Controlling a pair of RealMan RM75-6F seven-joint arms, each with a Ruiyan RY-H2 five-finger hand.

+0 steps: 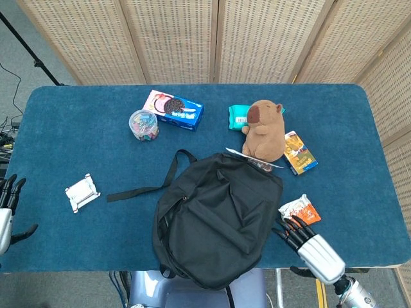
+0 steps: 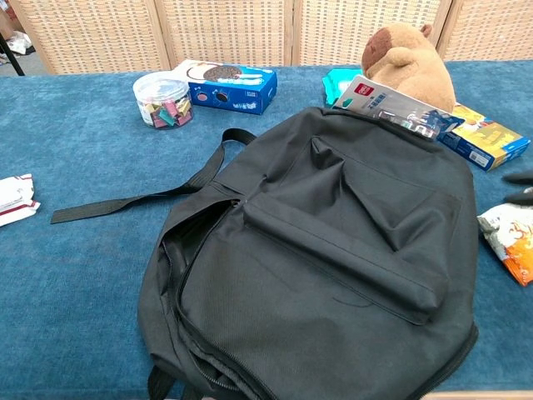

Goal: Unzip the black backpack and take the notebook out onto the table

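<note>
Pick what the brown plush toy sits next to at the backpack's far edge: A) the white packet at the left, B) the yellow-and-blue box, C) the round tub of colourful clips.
B: the plush toy sits right beside the yellow-and-blue box, just beyond the black backpack.

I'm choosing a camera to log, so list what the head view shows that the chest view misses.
Only the head view shows the left robot hand at the table's near left edge, the whole right robot hand open beside the backpack, and the full tabletop. Only the chest view shows the gaping zipper opening close up. Both show the black backpack, plush toy, cookie box and snack bag.
</note>
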